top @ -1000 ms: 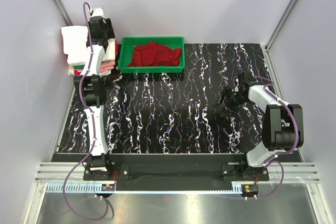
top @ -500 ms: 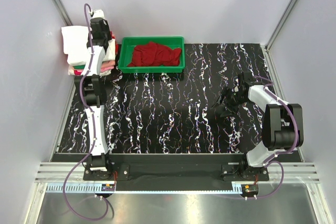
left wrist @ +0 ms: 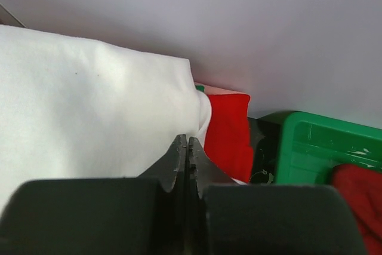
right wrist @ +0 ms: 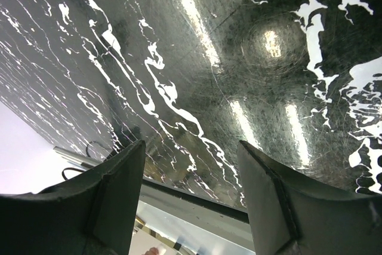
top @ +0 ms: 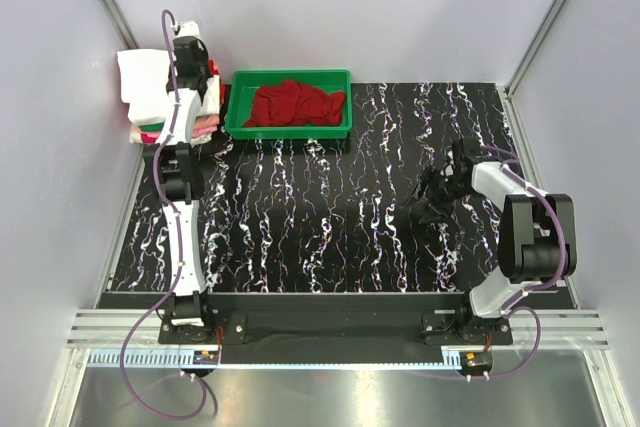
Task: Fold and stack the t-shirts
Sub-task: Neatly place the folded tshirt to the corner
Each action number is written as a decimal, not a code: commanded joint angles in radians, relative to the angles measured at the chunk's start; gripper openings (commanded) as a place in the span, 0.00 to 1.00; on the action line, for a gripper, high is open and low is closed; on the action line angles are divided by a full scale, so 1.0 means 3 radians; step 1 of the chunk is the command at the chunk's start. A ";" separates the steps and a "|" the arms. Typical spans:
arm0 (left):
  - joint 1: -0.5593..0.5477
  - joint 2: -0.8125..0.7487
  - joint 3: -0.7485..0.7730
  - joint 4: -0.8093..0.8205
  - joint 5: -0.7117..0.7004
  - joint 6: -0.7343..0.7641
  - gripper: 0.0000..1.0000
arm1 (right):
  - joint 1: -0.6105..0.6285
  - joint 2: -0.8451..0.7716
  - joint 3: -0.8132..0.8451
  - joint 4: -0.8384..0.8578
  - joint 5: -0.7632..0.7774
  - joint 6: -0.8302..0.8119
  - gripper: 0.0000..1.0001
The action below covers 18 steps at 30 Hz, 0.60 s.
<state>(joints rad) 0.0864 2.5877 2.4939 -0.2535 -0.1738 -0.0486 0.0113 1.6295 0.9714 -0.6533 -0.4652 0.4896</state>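
Black marbled counter [top: 330,217] | green tray [top: 290,133] at far edge holds crumpled red t-shirt [top: 295,105] | white t-shirt [left wrist: 77,111] tops far-left pile [top: 145,131] | left gripper [left wrist: 188,147] jaws pressed together at its edge | right gripper [right wrist: 191,147] jaws spread above counter

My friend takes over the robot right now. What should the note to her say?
Left claw: shut, tips at the edge of the white t-shirt; I cannot tell whether it pinches cloth.
Right claw: open, empty, above the table.
Things: the white t-shirt tops the folded stack at the far left corner. A red t-shirt lies crumpled in the green tray.
Done: the stack.
Left: probably folding the red t-shirt and adding it to the stack.
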 commanded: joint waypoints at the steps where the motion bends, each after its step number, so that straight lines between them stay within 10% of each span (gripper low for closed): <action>1: 0.0024 0.0011 0.0155 0.0160 0.0098 0.0044 0.00 | 0.0019 0.0034 0.0060 0.0056 -0.0060 -0.0042 0.69; 18: -0.0007 -0.0562 -0.0009 0.0523 0.0773 -0.0114 0.00 | 0.0024 0.0024 0.0055 0.0071 -0.0101 -0.0037 0.69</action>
<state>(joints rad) 0.0868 2.5061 2.4931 -0.2005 -0.0265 -0.0612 0.0113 1.6405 0.9714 -0.6498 -0.4664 0.4896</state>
